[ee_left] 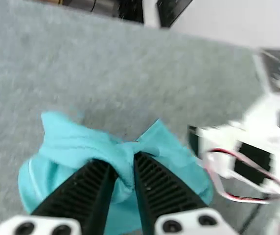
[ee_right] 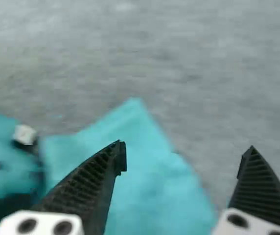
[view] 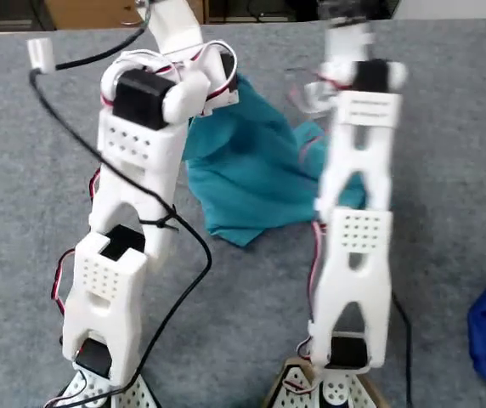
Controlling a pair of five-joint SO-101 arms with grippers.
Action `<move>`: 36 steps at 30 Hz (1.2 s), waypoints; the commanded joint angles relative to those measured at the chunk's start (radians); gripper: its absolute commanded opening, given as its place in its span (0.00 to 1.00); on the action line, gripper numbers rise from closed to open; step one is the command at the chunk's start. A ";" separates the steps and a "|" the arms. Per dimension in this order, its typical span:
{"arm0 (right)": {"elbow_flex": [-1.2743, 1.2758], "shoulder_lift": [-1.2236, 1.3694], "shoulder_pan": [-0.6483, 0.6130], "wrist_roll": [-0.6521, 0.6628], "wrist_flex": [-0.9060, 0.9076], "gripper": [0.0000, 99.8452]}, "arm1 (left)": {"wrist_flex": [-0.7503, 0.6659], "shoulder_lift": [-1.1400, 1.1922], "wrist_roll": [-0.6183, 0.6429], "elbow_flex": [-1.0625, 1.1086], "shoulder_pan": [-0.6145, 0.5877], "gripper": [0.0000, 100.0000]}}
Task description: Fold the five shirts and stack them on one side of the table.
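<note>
Shirt, the teal one (view: 251, 170), lies bunched on the counter (view: 39, 212) at twelve o'clock from my bases. My left pincer (ee_left: 123, 164) is clenched on a gathered fold. My right pincer (ee_right: 186, 147) hangs released over a corner at the shirt's three o'clock side. I judge I'm spreading it flat; next, my right must drop and pinch that corner.

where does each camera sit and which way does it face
High view: fixed above the table, looking down from the bases' side; left arm and right arm flank the teal shirt; a blue shirt lies aside.
Left wrist view: on the left arm, facing down past the left gripper, shut on the teal shirt; the right arm beside.
Right wrist view: on the right arm, facing down past the open right gripper at the shirt's edge.
Shared: all three show the teal shirt.
</note>
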 commanded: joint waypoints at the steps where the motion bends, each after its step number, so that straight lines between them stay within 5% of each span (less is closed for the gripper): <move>1: 0.097 0.024 -0.071 -0.029 -0.064 0.34 | 0.009 -0.061 -0.009 0.109 -0.012 0.02; 12: 0.107 0.208 -0.025 -0.117 -0.203 0.17 | 0.009 -0.062 -0.061 0.273 -0.012 0.02; 23: -0.056 0.220 -0.022 -0.112 -0.195 0.23 | 0.009 -0.062 -0.061 0.281 -0.012 0.02; 36: 0.028 0.283 -0.021 -0.112 -0.433 0.23 | 0.009 -0.061 -0.103 0.281 -0.012 0.02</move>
